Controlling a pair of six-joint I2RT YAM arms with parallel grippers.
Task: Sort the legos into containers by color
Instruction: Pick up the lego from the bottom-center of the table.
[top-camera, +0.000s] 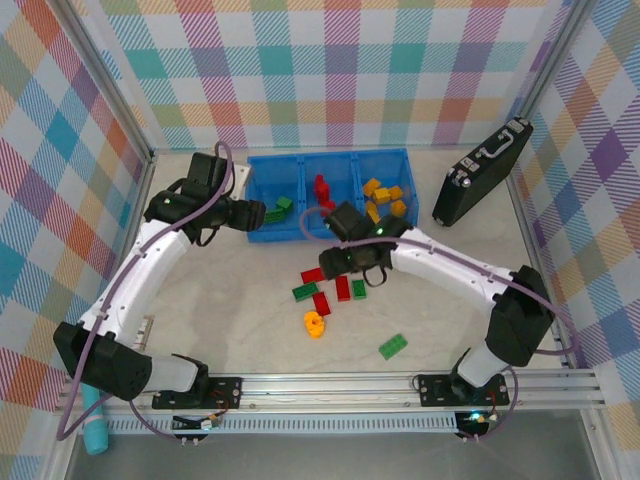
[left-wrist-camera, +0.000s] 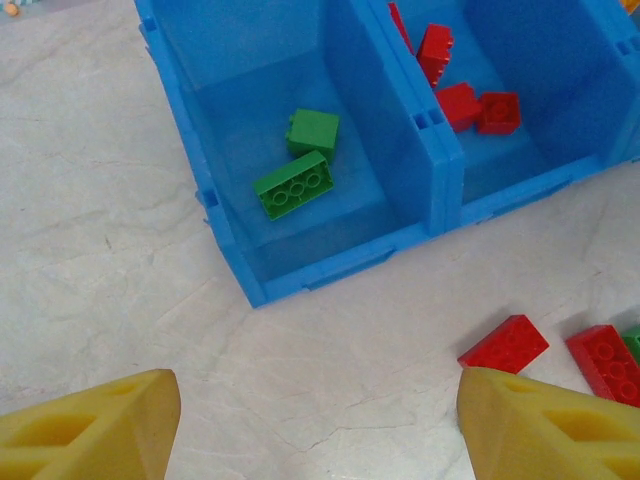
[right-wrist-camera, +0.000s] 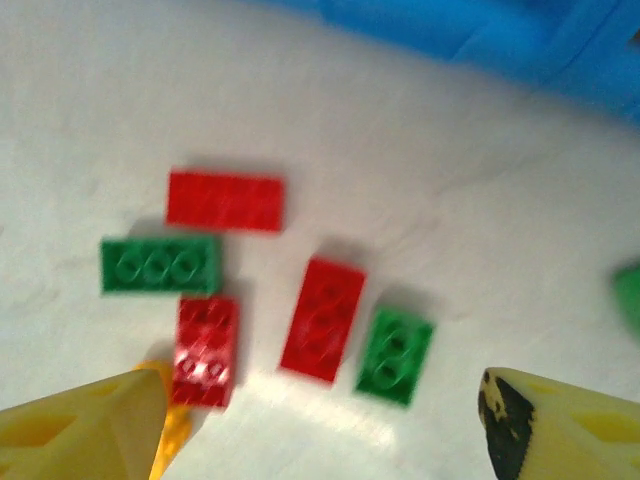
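No text, label, brand, number or sign can be read. The studs of the legos (right-wrist-camera: 322, 318) are too blurred in the right wrist view to show any lettering. The black case (top-camera: 482, 172), at 2 o'clock on the worktop (top-camera: 250, 330), is too small to show any marking.
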